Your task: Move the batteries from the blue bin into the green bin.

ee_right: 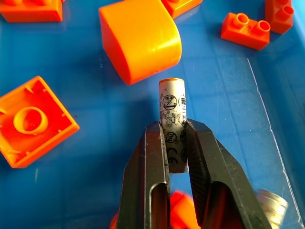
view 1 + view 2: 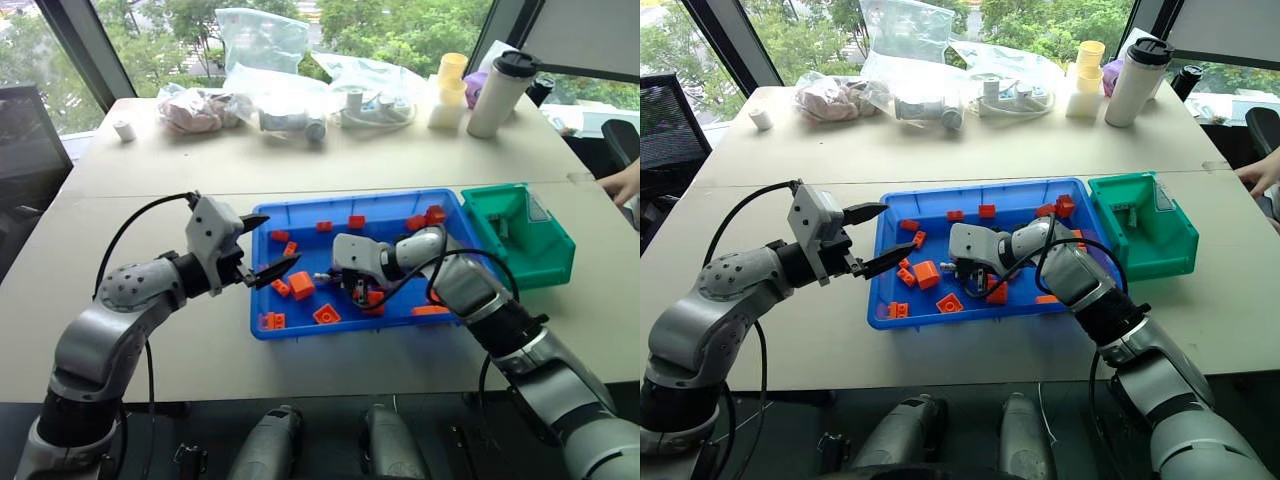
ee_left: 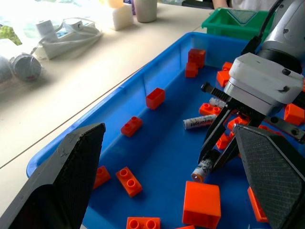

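Right fingers (image 1: 157,157) pinched on a battery (image 1: 172,114) at frame centre; left gripper (image 2: 262,246) agape, empty. Smooth, stiff, probably slippery: mid-barrel grip best.

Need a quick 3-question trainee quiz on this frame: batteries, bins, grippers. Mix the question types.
1. True or false: the right gripper is shut on a battery.
2. Where does the left gripper stand?
A. Open, at the blue bin's near-left corner
B. Shut on an orange brick
C. Inside the green bin
3. Fill in: besides the gripped battery, the left wrist view shows another battery lying loose in the ___ bin.

Key: 1 true; 2 A; 3 blue.
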